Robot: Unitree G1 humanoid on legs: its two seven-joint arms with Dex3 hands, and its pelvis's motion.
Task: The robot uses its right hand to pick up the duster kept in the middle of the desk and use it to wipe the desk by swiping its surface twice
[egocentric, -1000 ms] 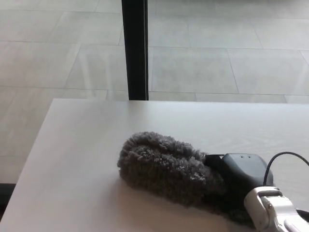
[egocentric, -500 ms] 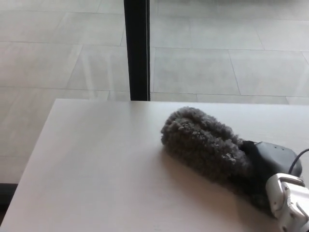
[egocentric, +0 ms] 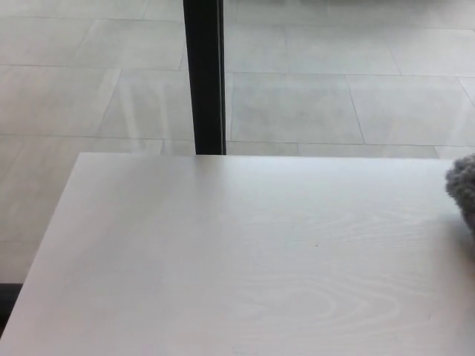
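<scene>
We see only a sliver of the duster [egocentric: 463, 189] at the far right edge of the head view, a tuft of grey, curly, woolly pile with a rounded outline that the frame cuts off. It sits over the right side of the desk [egocentric: 223, 259], up by the desk's far edge, and it seems to rest on the surface, though so little shows that we cannot be sure it touches. Its handle is out of the picture. Neither of our hands shows, so we cannot tell how the right hand's fingers are set or whether they hold anything. The desk is pale, whitish wood with faint grain rings near the lower right, and its far edge runs straight across the picture, with the left corner in view. Beyond it lies a floor [egocentric: 334, 89] of large light grey tiles, and a black post [egocentric: 203, 74] stands upright behind the far edge, left of centre.
</scene>
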